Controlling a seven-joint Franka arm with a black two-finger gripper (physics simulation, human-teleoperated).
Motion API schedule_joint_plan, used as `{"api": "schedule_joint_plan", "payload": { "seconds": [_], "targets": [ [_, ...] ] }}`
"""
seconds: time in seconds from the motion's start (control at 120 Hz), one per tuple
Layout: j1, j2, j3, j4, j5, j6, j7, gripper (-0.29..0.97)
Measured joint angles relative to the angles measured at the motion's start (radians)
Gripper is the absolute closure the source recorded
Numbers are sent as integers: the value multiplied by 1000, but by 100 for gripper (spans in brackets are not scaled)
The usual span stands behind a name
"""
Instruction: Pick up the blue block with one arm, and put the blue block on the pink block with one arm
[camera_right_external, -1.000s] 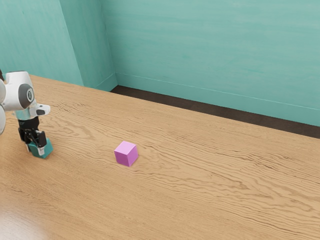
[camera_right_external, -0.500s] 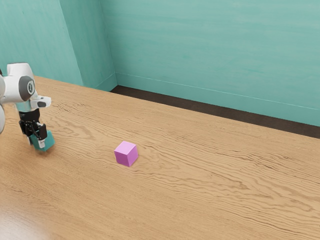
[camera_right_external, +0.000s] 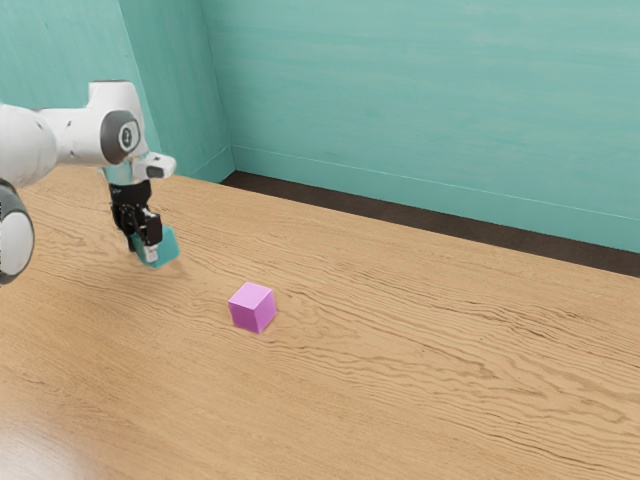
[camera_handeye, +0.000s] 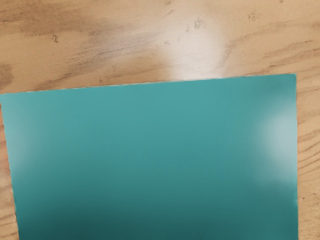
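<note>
Blue block (camera_right_external: 166, 246), a plain teal-tinted cube with smooth faces (camera_handeye: 150, 160), hangs clamped between the black gripper (camera_right_external: 151, 250) fingers above the wooden table (camera_right_external: 420, 360), off the exterior view's left of the pink block (camera_right_external: 252, 307), well apart.

Teal walls (camera_right_external: 420, 90) and a dark floor (camera_right_external: 420, 215) border the wooden table (camera_right_external: 400, 380).

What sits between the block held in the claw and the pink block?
Nothing: in the exterior view, only bare wooden table separates the blue block from the pink block.
</note>
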Motion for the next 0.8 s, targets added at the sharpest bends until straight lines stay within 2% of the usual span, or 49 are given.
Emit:
{"api": "schedule_joint_plan", "payload": {
  "seconds": [0.317, 0.8],
  "targets": [
    [-175, 27, 1, 62, -2, -53, -122, 32],
    [-247, 164, -1, 238, -40, -178, -400, 31]
  ]
}}
